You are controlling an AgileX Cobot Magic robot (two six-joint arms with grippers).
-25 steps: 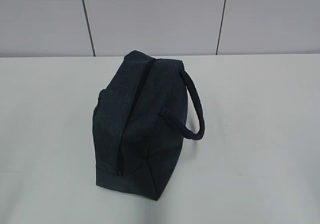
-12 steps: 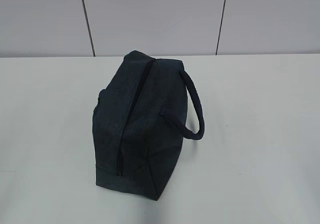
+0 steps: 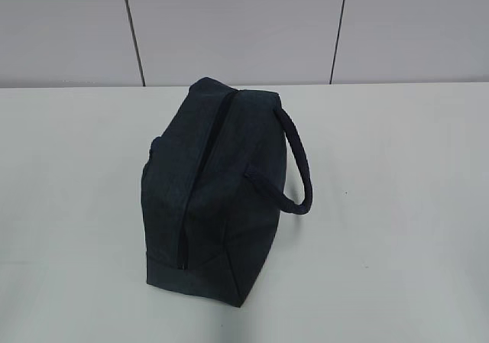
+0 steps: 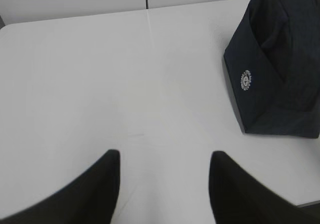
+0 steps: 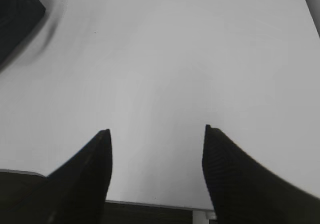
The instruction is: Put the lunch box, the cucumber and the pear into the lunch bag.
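The dark navy lunch bag (image 3: 214, 198) stands in the middle of the white table, its top zipper closed and its padded loop handle (image 3: 298, 167) hanging to the right. It also shows at the right of the left wrist view (image 4: 277, 69), with a small round white logo, and as a dark corner in the right wrist view (image 5: 15, 14). My left gripper (image 4: 164, 159) is open and empty over bare table, left of the bag. My right gripper (image 5: 156, 134) is open and empty near the table's front edge. The lunch box, cucumber and pear are out of view.
The white table (image 3: 397, 205) runs back to a grey panelled wall (image 3: 229, 30). The table's front edge (image 5: 150, 204) lies just under my right gripper. Neither arm shows in the exterior view.
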